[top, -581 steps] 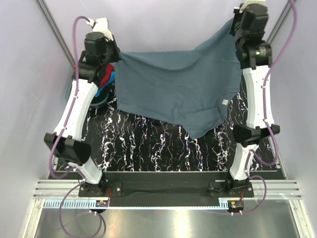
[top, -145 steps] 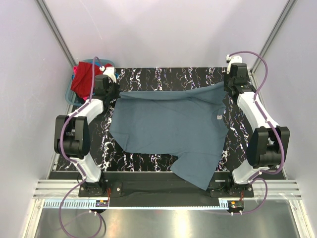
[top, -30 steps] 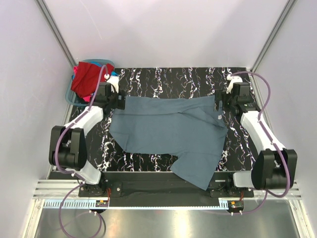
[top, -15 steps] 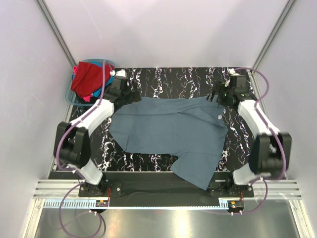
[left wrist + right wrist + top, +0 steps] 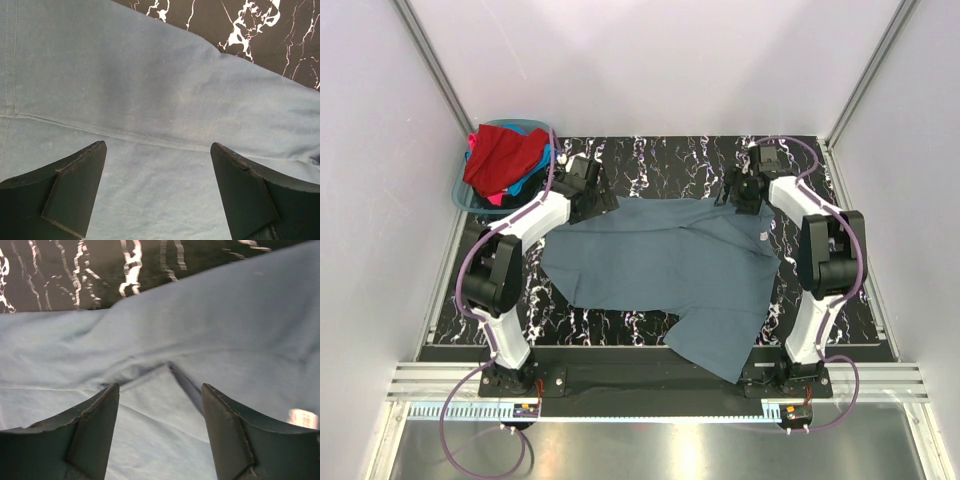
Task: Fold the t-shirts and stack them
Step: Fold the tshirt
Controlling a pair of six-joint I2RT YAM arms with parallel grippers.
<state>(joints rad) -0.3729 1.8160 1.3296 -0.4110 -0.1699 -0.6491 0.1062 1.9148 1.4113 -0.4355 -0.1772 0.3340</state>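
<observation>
A slate grey-blue t-shirt (image 5: 660,262) lies spread flat on the black marbled table (image 5: 670,160), and one corner hangs over the near edge. My left gripper (image 5: 596,197) hovers over the shirt's far left edge. In the left wrist view that gripper (image 5: 159,146) is open, with only flat cloth (image 5: 150,90) and a seam beneath it. My right gripper (image 5: 734,196) is over the far right edge. In the right wrist view it (image 5: 160,388) is open, straddling a small raised fold (image 5: 170,371) of the shirt. More t-shirts, a red one (image 5: 504,157) on top, sit in the basket.
The teal-blue plastic basket (image 5: 463,195) stands at the table's far left corner, just left of my left arm. A white tag (image 5: 761,235) shows on the shirt's right side. Pale walls close in the table on three sides.
Both grippers have moved inward from the shirt's far corners toward the middle of its far edge. The right jaws have opened and are now starting to close. The shirt lies as before.
</observation>
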